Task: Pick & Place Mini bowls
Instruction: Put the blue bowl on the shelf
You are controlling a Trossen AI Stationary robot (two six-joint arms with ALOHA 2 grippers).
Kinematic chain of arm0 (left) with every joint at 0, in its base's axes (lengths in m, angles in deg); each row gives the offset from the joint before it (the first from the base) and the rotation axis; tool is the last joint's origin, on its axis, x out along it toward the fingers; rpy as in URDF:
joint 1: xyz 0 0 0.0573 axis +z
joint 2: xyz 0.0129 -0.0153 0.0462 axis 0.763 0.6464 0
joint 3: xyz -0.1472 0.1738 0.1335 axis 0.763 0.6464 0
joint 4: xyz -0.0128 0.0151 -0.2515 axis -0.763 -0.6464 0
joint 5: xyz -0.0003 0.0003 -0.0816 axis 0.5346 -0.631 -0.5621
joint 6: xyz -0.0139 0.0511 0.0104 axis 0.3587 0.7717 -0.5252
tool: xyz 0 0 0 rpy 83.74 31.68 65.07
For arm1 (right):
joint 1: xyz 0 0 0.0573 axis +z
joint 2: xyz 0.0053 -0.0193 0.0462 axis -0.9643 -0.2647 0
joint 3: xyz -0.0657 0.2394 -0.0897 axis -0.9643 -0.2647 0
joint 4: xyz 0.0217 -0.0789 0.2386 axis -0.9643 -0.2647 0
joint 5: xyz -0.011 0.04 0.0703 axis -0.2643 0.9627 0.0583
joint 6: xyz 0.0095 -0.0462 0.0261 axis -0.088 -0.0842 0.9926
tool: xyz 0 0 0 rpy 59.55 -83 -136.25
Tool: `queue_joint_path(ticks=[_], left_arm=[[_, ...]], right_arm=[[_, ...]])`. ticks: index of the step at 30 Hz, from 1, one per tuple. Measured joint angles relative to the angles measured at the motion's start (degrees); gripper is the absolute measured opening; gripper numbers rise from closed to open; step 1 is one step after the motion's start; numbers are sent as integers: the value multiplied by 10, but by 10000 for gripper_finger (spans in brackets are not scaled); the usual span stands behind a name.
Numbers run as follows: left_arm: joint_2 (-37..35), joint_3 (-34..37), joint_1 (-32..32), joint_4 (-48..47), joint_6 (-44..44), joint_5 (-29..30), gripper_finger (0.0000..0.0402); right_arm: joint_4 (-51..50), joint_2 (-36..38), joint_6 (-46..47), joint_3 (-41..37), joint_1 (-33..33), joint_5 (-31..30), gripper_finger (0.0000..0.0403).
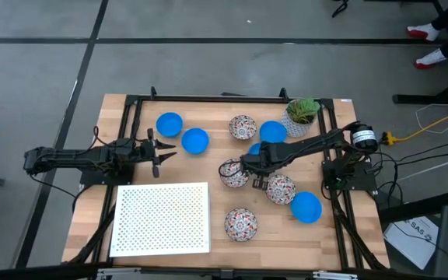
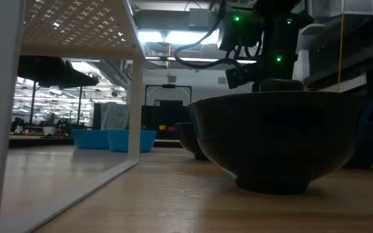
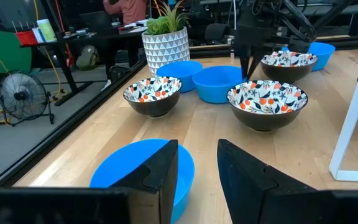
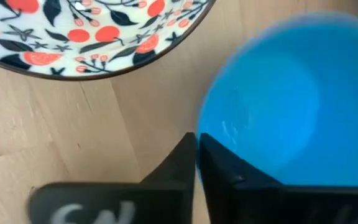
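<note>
Several mini bowls stand on their bases on the wooden table, some bright blue, some floral. My right gripper (image 1: 251, 162) (image 4: 196, 140) reaches from the table's right to its middle and is shut on a blue bowl (image 1: 253, 148) (image 4: 278, 106), with a floral bowl (image 1: 234, 173) (image 4: 79, 31) close beside it. My left gripper (image 1: 164, 150) (image 3: 197, 152) waits open at the table's left, level, just short of another blue bowl (image 1: 195, 141) (image 3: 138, 174). Further bowls: blue (image 1: 169, 123), blue (image 1: 272, 132), blue (image 1: 307, 208), floral (image 1: 242, 126), floral (image 1: 280, 189), floral (image 1: 241, 224). My right gripper pinches the blue bowl's rim (image 4: 199, 124) between its two fingers, one finger (image 4: 179, 168) outside the wall and one (image 4: 229, 180) inside the hollow. The fingers come from above, pointing down. Whether the bowl's base is on the table or lifted, I cannot tell.
A white perforated rack (image 1: 162, 218) (image 2: 76, 26) stands at the near left of the table. A white pot with a green plant (image 1: 302, 115) (image 3: 165, 43) sits at the far right corner. A black frame (image 1: 208, 99) runs along the table's edges. Bare wood lies between rack and near floral bowl.
</note>
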Motion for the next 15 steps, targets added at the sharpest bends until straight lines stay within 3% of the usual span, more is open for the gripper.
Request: queue_joint_path(ticks=[15], left_arm=[[0,0,0,0,0,0,108]], right_arm=[[-7,32,-27,4,3,7,4]])
